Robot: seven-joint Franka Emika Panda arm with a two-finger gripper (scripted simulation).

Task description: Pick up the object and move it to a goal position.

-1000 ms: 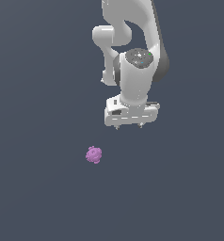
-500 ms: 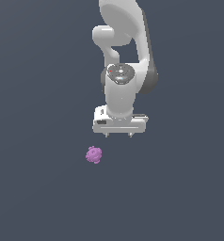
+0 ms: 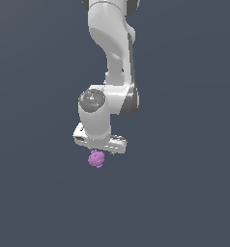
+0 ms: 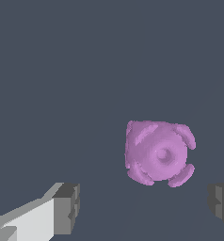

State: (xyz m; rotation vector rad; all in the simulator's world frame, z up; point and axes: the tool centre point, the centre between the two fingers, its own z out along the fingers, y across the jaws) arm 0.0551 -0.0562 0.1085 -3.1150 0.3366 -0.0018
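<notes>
The gripper (image 4: 142,207) stands wide open, its two dark pads (image 4: 67,207) apart and touching nothing, with the object (image 4: 159,153) lying on the flat grey floor (image 3: 184,193) just ahead of them. Since half a second ago the arm has dropped until its hand sits just over the ball, which has not moved.

Matt, knobbly pinkish ball (image 4: 158,153); smooth white pincer (image 4: 144,207) with dull grey pads (image 4: 67,208)
</notes>
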